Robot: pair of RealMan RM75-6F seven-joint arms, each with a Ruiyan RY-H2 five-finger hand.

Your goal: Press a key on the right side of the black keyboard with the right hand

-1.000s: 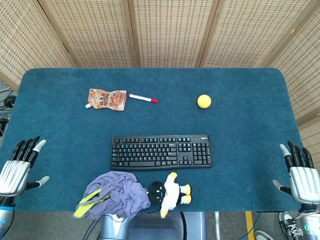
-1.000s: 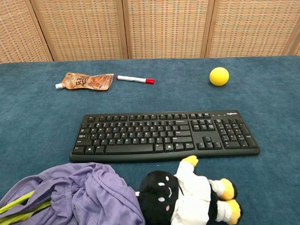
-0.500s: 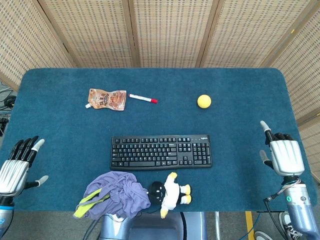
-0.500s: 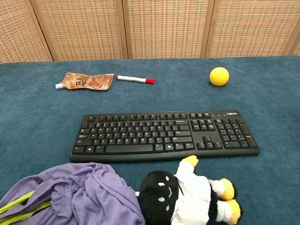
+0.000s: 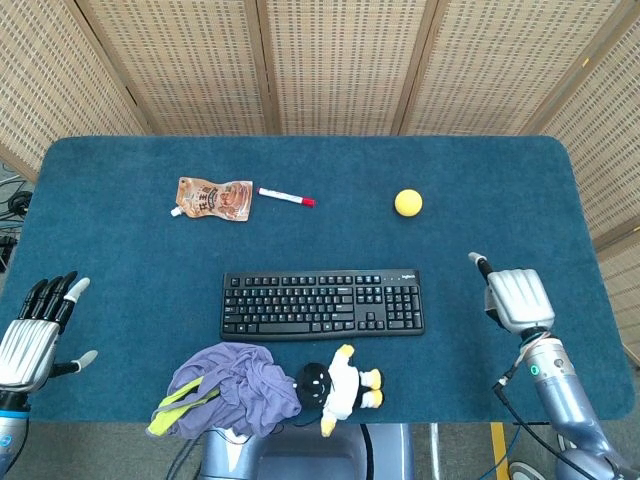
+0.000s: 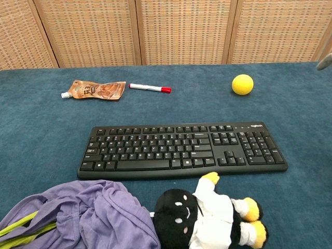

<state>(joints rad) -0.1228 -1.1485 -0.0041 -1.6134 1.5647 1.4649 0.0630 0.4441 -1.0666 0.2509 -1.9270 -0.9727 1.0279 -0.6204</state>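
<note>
The black keyboard (image 5: 322, 304) lies flat in the middle of the blue table, also seen in the chest view (image 6: 181, 149). My right hand (image 5: 517, 298) hovers to the right of it, a short gap from its number-pad end. It holds nothing; one pale-tipped finger points toward the far left and the other fingers are tucked out of sight. A fingertip (image 6: 324, 58) shows at the chest view's right edge. My left hand (image 5: 35, 330) sits at the table's near left corner, empty with its fingers spread.
A yellow ball (image 5: 408, 202) lies beyond the keyboard's right end. A brown pouch (image 5: 213, 198) and a red-capped marker (image 5: 286, 197) lie far left. A purple cloth (image 5: 225, 388) and a plush toy (image 5: 340, 386) sit right in front of the keyboard.
My right hand has travelled from the table's near right edge inward and forward toward the keyboard, and its dark fingers have folded out of sight. The left hand has stayed put.
</note>
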